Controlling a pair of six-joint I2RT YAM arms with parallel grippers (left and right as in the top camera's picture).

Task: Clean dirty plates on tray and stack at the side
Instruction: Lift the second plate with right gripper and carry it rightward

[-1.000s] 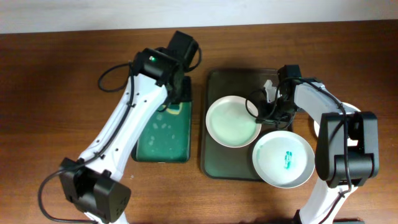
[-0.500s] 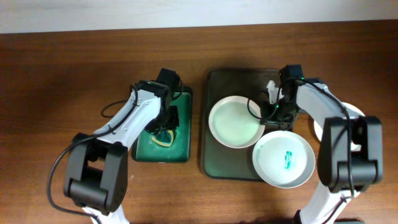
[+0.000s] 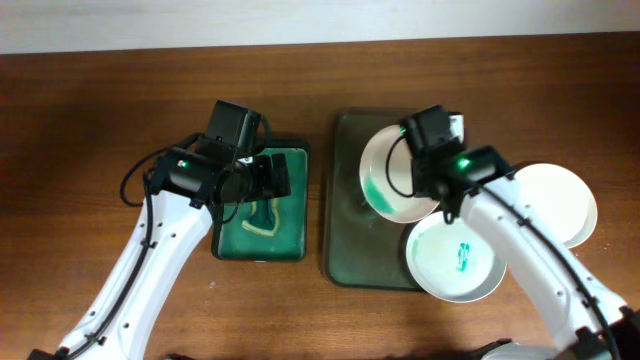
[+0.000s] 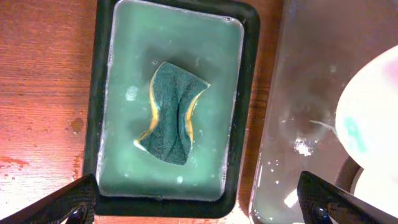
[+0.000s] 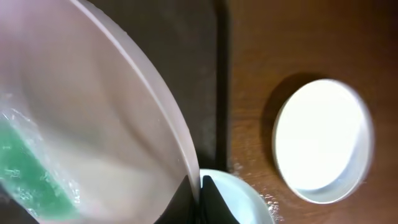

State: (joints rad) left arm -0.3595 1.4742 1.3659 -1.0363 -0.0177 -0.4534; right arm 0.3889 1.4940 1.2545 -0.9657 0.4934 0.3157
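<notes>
Here, the right end effector (image 5: 200, 190) grips a tilted plate (image 3: 390, 175) by its rim over the tray (image 3: 345, 225). At nine o'clock, the left end effector (image 4: 199, 206) gapes wide above a sponge (image 4: 173, 112).

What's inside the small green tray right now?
A crumpled green sponge with yellow edging lies in the green tray, on a wet, bubbly floor. Whatever is under the sponge is covered.

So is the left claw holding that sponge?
No, the sponge lies loose in the green tray, with the left gripper open above it.

Sponge (image 4: 171, 112) (green, yellow-edged) in small green tray (image 4: 214, 74)
</notes>
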